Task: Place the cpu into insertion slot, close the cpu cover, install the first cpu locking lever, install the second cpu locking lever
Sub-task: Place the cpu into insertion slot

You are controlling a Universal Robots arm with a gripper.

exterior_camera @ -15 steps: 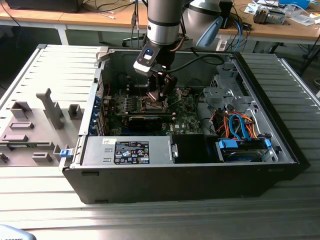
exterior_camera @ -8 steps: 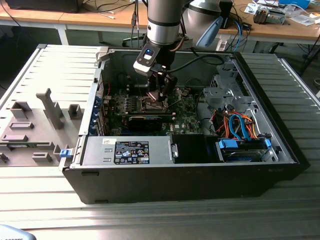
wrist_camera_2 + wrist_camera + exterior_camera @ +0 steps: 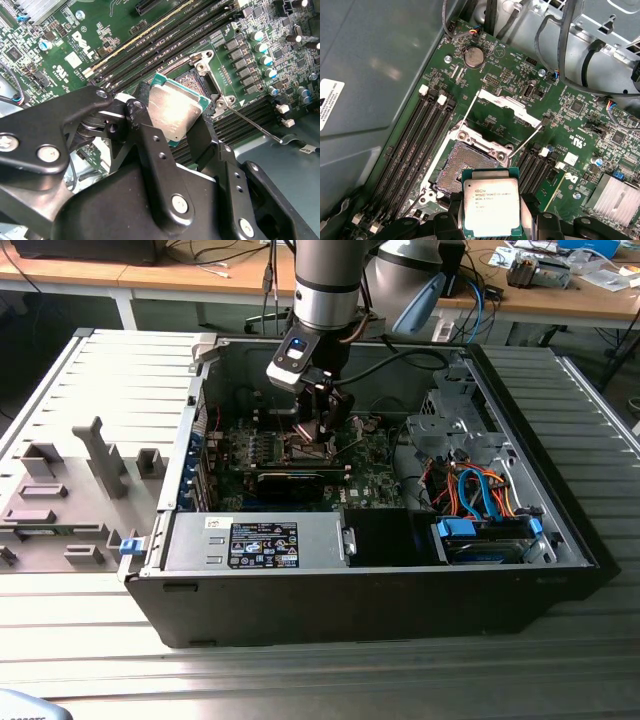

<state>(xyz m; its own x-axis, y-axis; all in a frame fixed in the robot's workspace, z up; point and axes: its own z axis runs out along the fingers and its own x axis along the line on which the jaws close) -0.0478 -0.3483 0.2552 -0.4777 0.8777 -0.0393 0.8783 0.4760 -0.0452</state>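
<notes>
Gripping one cpu between its two fingers, the hand above one open insertion slot

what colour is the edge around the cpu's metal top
Green, around the silver top of the cpu; clearest in the first wrist view.

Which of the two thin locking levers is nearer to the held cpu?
The lever farther from the coin battery; the other lever lies nearer that battery.

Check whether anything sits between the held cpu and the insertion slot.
Nothing visible. The gripper holds the cpu near the bare insertion slot; the cpu cover is swung open, and the lever rods are clear of it.
</notes>
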